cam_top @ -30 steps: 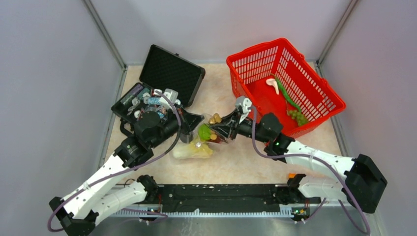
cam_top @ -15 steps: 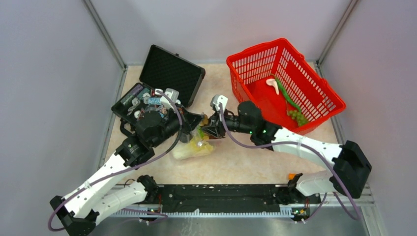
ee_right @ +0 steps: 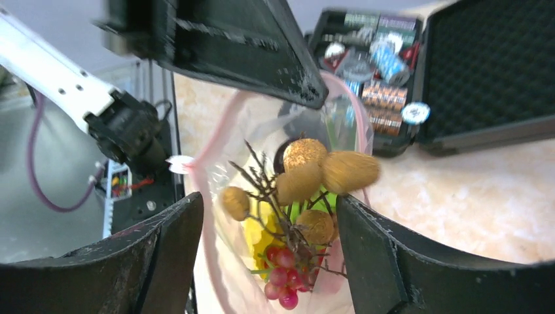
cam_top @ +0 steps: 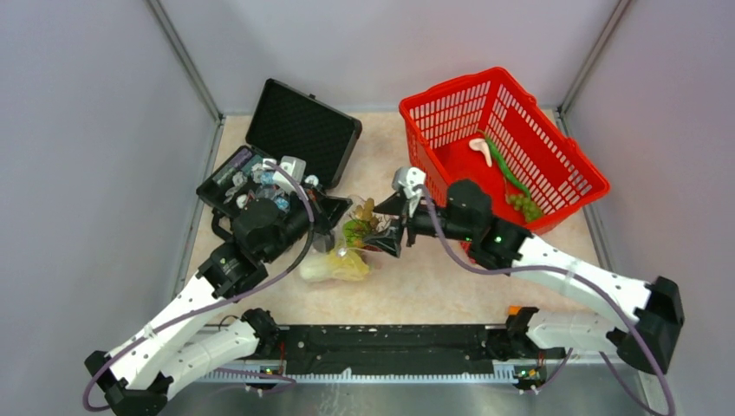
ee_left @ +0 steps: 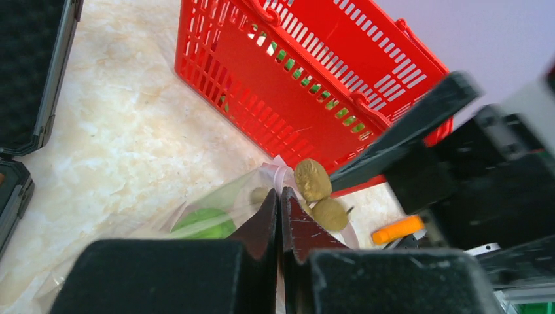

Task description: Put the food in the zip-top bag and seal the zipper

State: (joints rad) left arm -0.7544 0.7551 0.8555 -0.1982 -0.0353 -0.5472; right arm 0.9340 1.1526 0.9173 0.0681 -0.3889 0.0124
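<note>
Red basket (cam_top: 446, 108) near zip-top bag (cam_top: 342, 264), black case (cam_top: 303, 130) beside left tool (ee_left: 280, 199)

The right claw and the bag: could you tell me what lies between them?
The brown bits, at the bag's mouth, seen in the right wrist view.

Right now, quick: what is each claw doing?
Left gripper: shut, pinching the zip-top bag's edge.
Right gripper: open, holding nothing; brown bits lie between its spread jaws, untouched.
</note>
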